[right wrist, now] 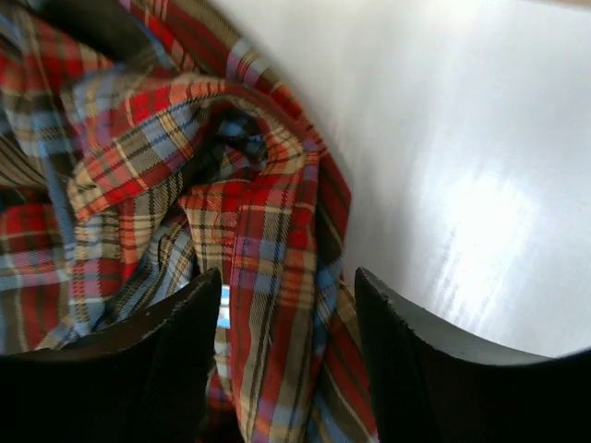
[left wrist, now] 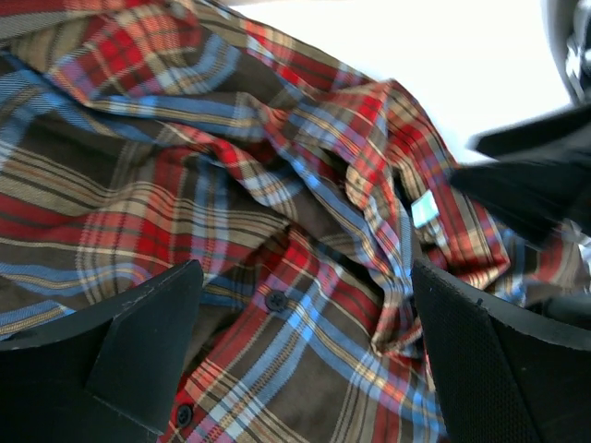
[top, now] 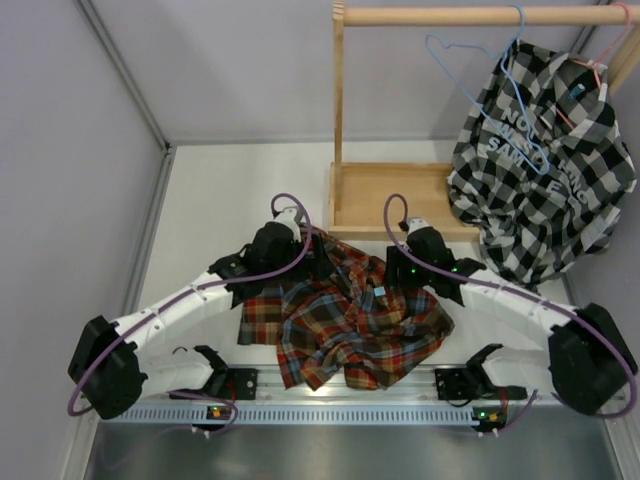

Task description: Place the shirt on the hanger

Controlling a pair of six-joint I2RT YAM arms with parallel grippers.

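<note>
Top external: shirt heaped between your arms, its collar nearer the right. Left gripper: spread wide above it. Right gripper: straddles the collar, clamping unclear.

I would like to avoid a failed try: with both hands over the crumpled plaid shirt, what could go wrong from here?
1. The shirt lies crumpled in many folds. The right hand straddles a thick fold, so it may grab several layers at once.
2. The hanger hangs on the rail against the checked shirt, so fetching it might snag that shirt.
</note>
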